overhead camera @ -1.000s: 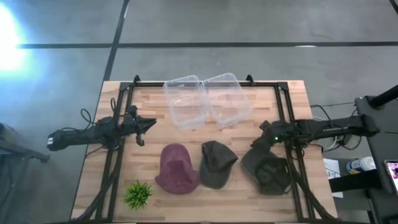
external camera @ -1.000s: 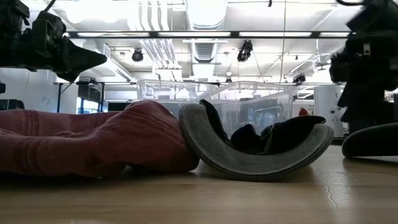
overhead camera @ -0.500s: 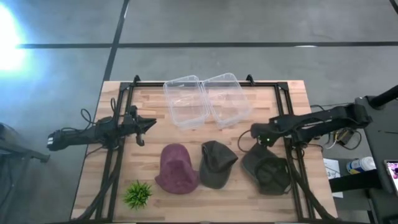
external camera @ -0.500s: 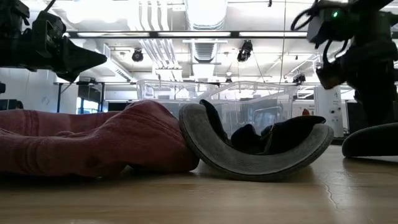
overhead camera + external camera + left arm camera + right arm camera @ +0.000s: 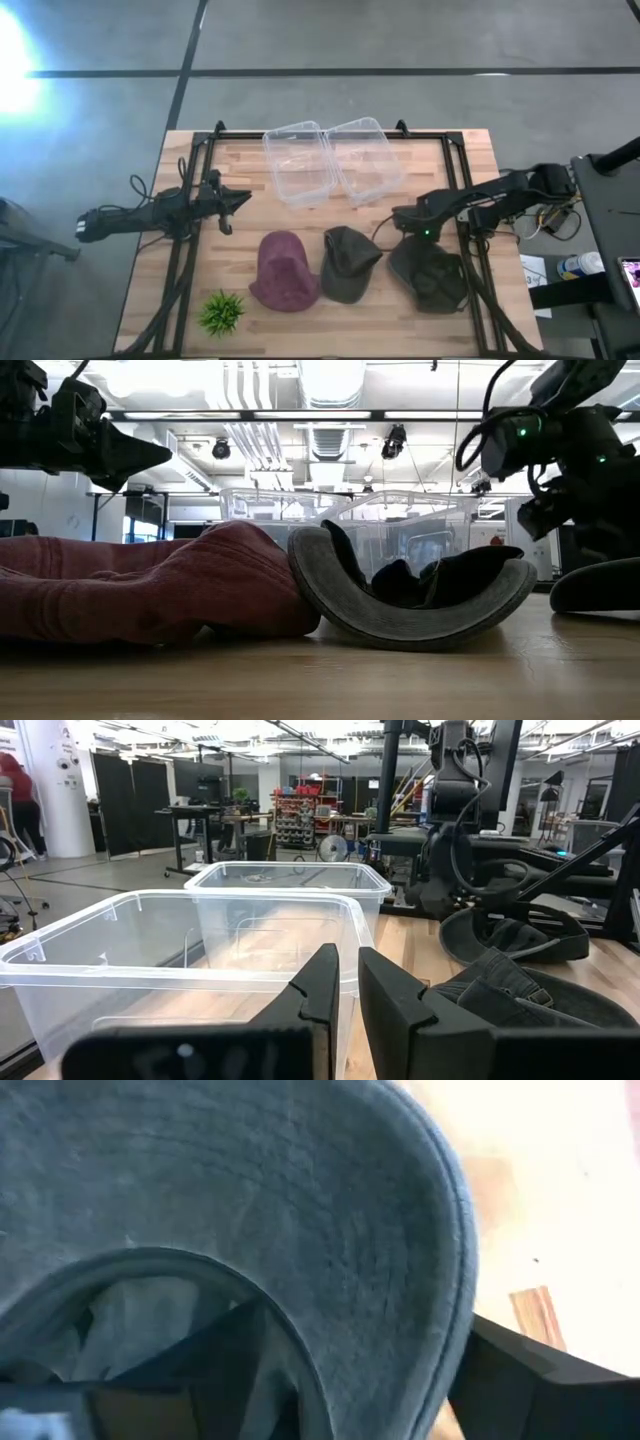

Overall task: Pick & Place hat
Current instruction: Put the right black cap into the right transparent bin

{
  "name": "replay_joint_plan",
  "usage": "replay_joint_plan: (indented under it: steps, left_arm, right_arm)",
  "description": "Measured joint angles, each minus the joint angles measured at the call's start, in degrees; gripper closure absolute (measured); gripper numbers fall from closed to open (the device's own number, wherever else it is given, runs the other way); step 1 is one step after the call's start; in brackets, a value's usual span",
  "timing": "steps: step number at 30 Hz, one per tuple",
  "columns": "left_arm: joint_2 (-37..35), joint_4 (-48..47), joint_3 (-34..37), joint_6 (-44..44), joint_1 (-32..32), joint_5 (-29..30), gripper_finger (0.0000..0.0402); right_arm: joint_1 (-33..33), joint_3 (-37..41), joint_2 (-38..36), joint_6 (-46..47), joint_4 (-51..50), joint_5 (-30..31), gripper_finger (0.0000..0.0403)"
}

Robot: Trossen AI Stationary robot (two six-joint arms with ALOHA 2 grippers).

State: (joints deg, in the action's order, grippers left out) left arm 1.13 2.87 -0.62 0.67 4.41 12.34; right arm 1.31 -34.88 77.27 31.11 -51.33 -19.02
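Three hats lie on the table in the high view: a maroon hat [image 5: 285,270], a grey-olive hat [image 5: 350,262] and a dark green hat [image 5: 432,275], which rests crown down with its brim up. My right gripper [image 5: 400,226] hangs over the far left edge of the dark green hat [image 5: 300,1210]. It is open, with one finger on either side of the brim. My left gripper [image 5: 243,200] waits shut above the table's left part, apart from every hat. My right gripper [image 5: 360,1370] comes at the dark green hat from above, slanting down. One finger [image 5: 200,1370] is on the inner side of the brim's edge [image 5: 440,1280] and the other finger [image 5: 520,1380] on the outer side. I cannot tell whether either touches the cloth.
Two clear plastic bins [image 5: 300,165] [image 5: 365,160] stand side by side at the table's far edge. A small green plant [image 5: 222,312] sits near the near left corner. Black frame rails [image 5: 185,250] run along both sides of the table.
My right arm has swung toward the table's left and its gripper has come down and tipped downward over the far edge of the dark green hat. All three hats lie where they were.
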Motion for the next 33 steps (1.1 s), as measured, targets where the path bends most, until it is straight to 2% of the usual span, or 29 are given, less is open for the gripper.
replay_joint_plan:
  steps: [5,11,12,17,23,25,27,33]
  left_arm:
    - [0.0,0.0,0.0,0.0,0.0,0.0,0.0364]
    - [0.0,0.0,0.0,0.0,0.0,0.0,0.0364]
    - [0.0,0.0,0.0,0.0,0.0,0.0,0.0364]
    - [0.0,0.0,0.0,0.0,0.0,0.0,0.0364]
    - [0.0,0.0,0.0,0.0,0.0,0.0,0.0364]
    - [0.0,0.0,0.0,0.0,0.0,0.0,0.0364]
    - [0.0,0.0,0.0,0.0,0.0,0.0,0.0364]
    - [0.0,0.0,0.0,0.0,0.0,0.0,0.0364]
  right_arm:
    - [0.0,0.0,0.2,-1.8,2.2,-0.4,0.0224]
    - [0.0,0.0,-3.8,-5.1,3.3,-1.2,0.0366]
    - [0.0,0.0,-4.8,-5.7,3.3,-1.4,0.0378]
    - [0.0,-1.1,-12.6,-5.8,2.9,-1.5,0.0389]
    - [-1.6,-9.4,-23.7,-1.0,4.3,-0.8,0.0389]
    - [-2.6,-13.1,-26.3,-0.1,6.1,2.2,0.0389]
    - [-3.6,-16.7,-28.3,-0.1,8.1,8.3,0.0389]
    - [-6.5,-25.0,-30.0,-1.5,18.6,38.4,0.0389]
